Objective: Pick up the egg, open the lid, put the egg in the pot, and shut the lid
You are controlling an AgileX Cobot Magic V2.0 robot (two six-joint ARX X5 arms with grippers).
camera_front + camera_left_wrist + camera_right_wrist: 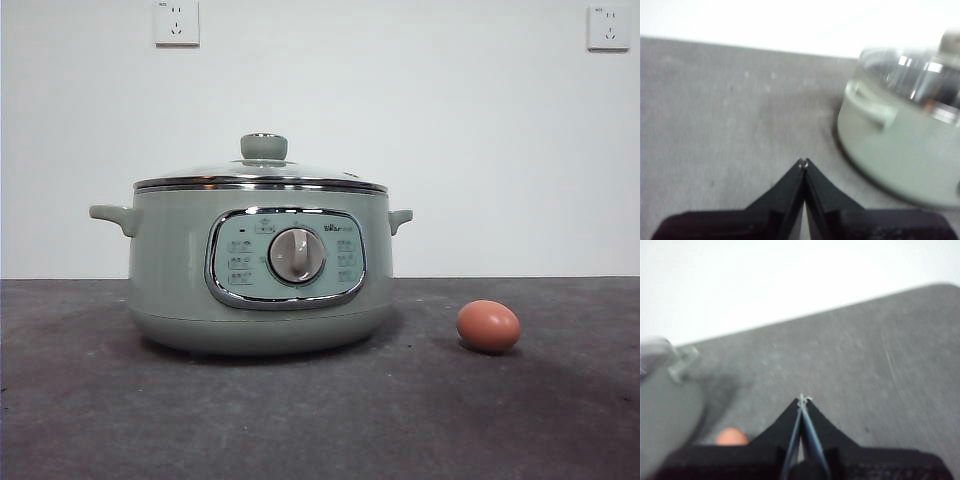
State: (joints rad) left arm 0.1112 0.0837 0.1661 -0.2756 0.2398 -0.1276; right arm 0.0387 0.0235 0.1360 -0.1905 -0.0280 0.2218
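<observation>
Grey table (100,420): nothing begun; egg (488,326) lies right of pot (260,270); lid (262,172) on; left gripper (804,162) and right gripper (802,399) both clenched empty.

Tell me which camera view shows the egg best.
The front view: the egg lies whole and sharp on the table, apart from the pot. The right wrist view shows only a blurred orange sliver behind the right gripper, whose jaws are shut. The left wrist view does not show it.

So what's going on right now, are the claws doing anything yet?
Left gripper shut, empty, beside pot. Right gripper shut, empty, near egg. Lid on. Nothing blocking egg.
</observation>
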